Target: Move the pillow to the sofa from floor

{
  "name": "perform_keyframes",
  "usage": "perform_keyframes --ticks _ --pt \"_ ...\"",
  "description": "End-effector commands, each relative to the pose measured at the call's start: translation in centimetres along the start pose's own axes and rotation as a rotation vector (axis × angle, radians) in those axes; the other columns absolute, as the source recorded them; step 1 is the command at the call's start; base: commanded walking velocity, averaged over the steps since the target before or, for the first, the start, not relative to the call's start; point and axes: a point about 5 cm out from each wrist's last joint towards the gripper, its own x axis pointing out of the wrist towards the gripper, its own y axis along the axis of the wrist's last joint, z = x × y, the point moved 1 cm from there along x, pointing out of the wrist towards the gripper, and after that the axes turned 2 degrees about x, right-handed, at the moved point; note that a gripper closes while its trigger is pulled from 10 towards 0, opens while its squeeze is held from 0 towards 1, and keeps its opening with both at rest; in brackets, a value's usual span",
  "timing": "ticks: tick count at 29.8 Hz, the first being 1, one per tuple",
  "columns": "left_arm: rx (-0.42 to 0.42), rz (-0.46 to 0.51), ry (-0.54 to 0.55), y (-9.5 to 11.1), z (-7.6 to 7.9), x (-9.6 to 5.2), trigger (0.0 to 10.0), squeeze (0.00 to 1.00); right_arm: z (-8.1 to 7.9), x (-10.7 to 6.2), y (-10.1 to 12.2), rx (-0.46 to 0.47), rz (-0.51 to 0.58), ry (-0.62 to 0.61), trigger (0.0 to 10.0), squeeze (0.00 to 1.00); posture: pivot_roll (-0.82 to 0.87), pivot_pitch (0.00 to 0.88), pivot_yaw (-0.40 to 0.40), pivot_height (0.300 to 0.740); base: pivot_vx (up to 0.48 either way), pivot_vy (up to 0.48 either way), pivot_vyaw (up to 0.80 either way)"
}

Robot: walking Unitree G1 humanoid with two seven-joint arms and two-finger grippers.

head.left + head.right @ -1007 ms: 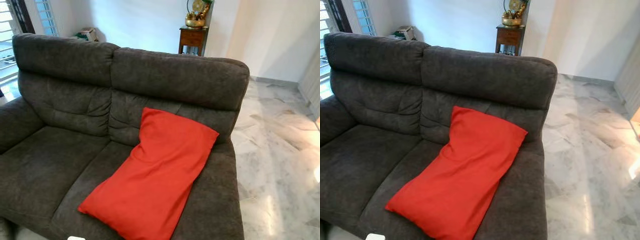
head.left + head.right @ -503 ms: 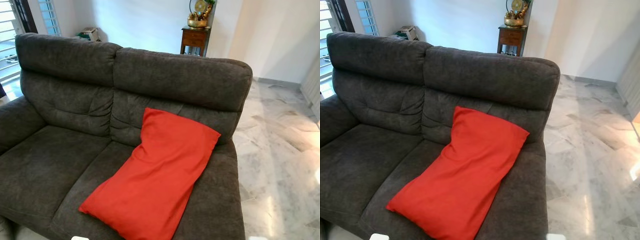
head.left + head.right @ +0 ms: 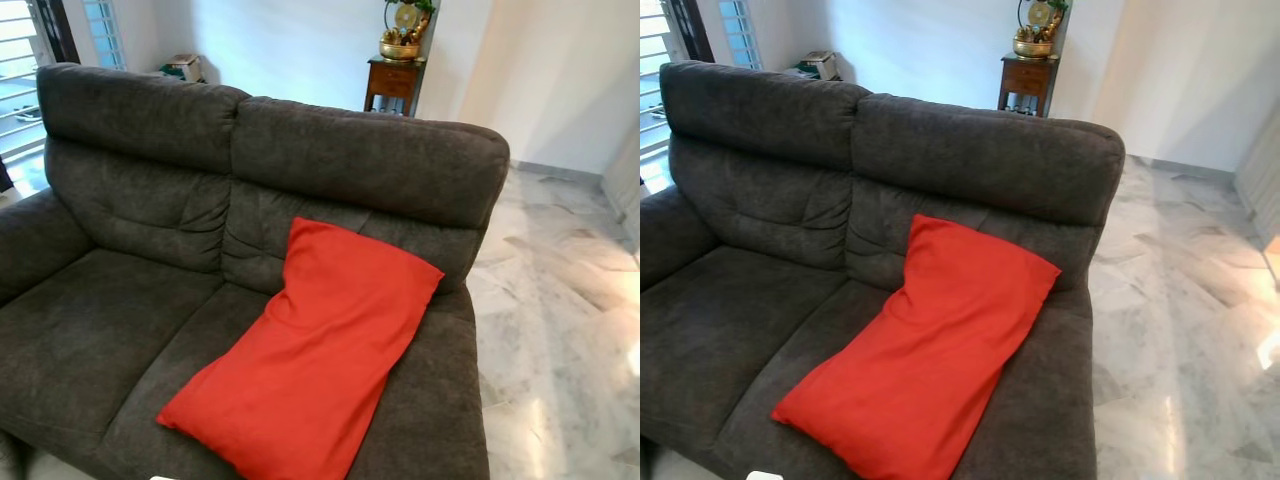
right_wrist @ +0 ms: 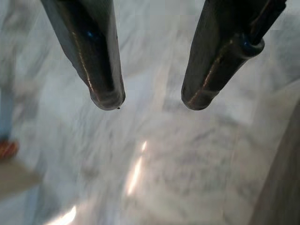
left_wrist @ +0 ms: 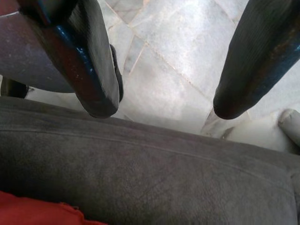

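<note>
A red pillow (image 3: pixel 310 350) lies on the right seat of the dark grey two-seat sofa (image 3: pixel 120 330), its upper end leaning against the backrest. A corner of the red pillow (image 5: pixel 33 214) shows in the left wrist view beside the sofa's front edge (image 5: pixel 154 183). My left gripper (image 5: pixel 161 105) is open above that edge, with marble floor between its fingers. My right gripper (image 4: pixel 152 101) is open over the marble floor, holding nothing.
Marble floor (image 3: pixel 560 340) stretches to the right of the sofa. A small wooden stand (image 3: pixel 392 82) with a brass ornament stands against the far wall behind the sofa. A window grille (image 3: pixel 20 60) is at the far left.
The whole picture has shifted slightly, so the camera has moved. The pillow lies in the same place on the sofa.
</note>
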Motion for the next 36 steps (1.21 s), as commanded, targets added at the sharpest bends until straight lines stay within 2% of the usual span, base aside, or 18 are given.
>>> perform_keyframes --ticks 1,4,7,8,10,13,18,28,36 --pt "0.023 -0.008 -0.015 -0.4 -0.1 -0.1 10.0 0.00 -1.1 -0.2 -0.6 0.079 -0.024 0.044 10.0 0.00 0.13 0.000 -0.035 0.740 0.000 0.000 0.00" --pt "0.027 0.005 -0.013 -0.2 -0.3 -0.1 10.0 0.00 -2.3 -0.6 -1.5 0.095 -0.051 0.078 10.0 0.00 0.14 0.000 -0.033 0.740 0.000 0.000 0.00" --pt "0.023 0.010 -0.001 -0.2 -0.7 -0.2 10.0 0.00 -3.0 -0.9 -2.4 0.149 -0.083 0.069 10.0 0.00 0.15 0.000 -0.028 0.740 0.000 0.000 0.00" --pt "0.020 0.005 0.008 -0.4 -1.0 -0.3 10.0 0.00 -3.5 -1.1 -2.7 0.198 -0.101 0.063 10.0 0.00 0.15 0.000 -0.026 0.740 0.000 0.000 0.00" --pt "0.013 0.006 0.013 -0.5 -1.3 -0.3 10.0 0.00 -3.9 -1.2 -2.8 0.237 -0.104 0.072 10.0 0.00 0.15 0.000 -0.021 0.740 0.000 0.000 0.00" --pt "0.018 -0.005 0.018 -0.8 -1.5 -0.4 10.0 0.00 -4.6 -1.2 -2.5 0.239 -0.100 0.086 10.0 0.00 0.15 0.000 -0.012 0.740 0.000 0.000 0.00" --pt "0.025 0.000 0.021 -0.5 -1.5 -0.3 10.0 0.00 -4.7 -1.1 -1.9 0.311 -0.094 0.071 10.0 0.00 0.16 0.000 -0.009 0.740 0.000 0.000 0.00" --pt "0.028 0.015 0.016 0.1 -1.4 -0.1 10.0 0.00 -5.2 -0.9 -1.2 0.343 -0.084 0.079 10.0 0.00 0.16 0.000 -0.003 0.740 0.000 0.000 0.00" --pt "0.026 0.021 0.012 0.2 -1.1 -0.1 10.0 0.00 -5.8 -0.8 -0.3 0.334 -0.062 0.104 10.0 0.00 0.17 0.000 -0.005 0.740 0.000 0.000 0.00"
